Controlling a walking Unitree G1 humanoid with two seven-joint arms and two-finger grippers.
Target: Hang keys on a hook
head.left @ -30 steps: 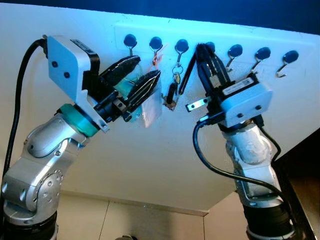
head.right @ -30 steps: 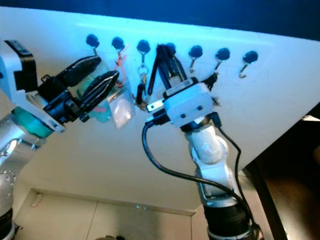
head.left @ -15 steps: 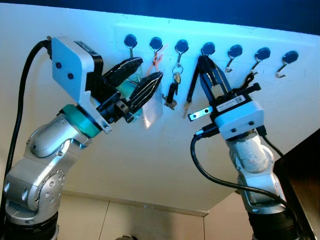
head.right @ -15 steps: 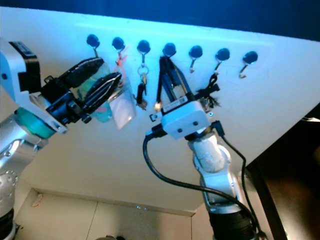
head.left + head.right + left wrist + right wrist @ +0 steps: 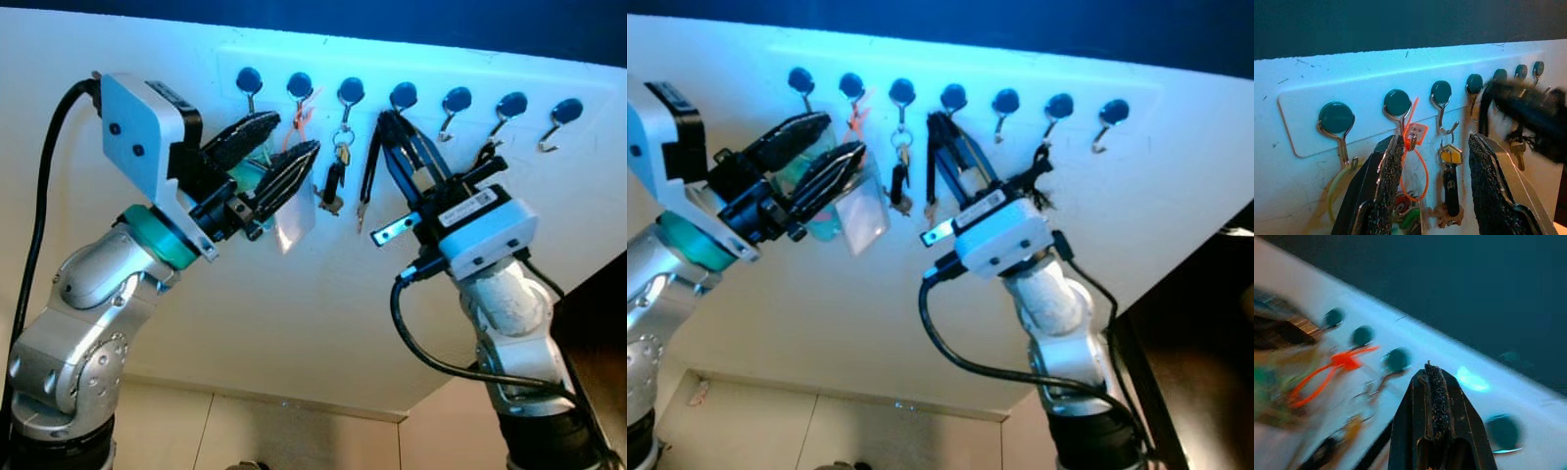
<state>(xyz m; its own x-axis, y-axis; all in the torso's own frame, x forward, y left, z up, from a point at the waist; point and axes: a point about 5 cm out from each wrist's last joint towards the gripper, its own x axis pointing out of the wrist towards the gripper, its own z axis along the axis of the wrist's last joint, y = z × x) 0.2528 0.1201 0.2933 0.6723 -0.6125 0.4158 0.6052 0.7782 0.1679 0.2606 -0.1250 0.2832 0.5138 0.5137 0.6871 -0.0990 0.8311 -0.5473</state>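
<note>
A white rail on the wall carries several dark-capped hooks (image 5: 403, 95). On the third hook hangs a key bunch (image 5: 336, 176) with a black fob. My right gripper (image 5: 387, 119) points up just below the fourth hook. It is shut on a black key strap (image 5: 368, 181) that dangles from its tip. In the right wrist view its fingers (image 5: 1433, 387) are pressed together. My left gripper (image 5: 294, 134) is open, one finger on each side of the orange tag (image 5: 1414, 134) and the key bunch (image 5: 1449, 169).
A clear card sleeve (image 5: 294, 217) hangs under the orange tag's hook. A yellow-green loop (image 5: 1334, 188) is on the first hook. A black tuft (image 5: 485, 159) sits beside my right wrist. The far right hook is bare. Pale floor lies below.
My right gripper has dropped slightly from the fourth hook and its wrist has swung right, the strap still hanging from its tip. The left arm has hardly moved.
</note>
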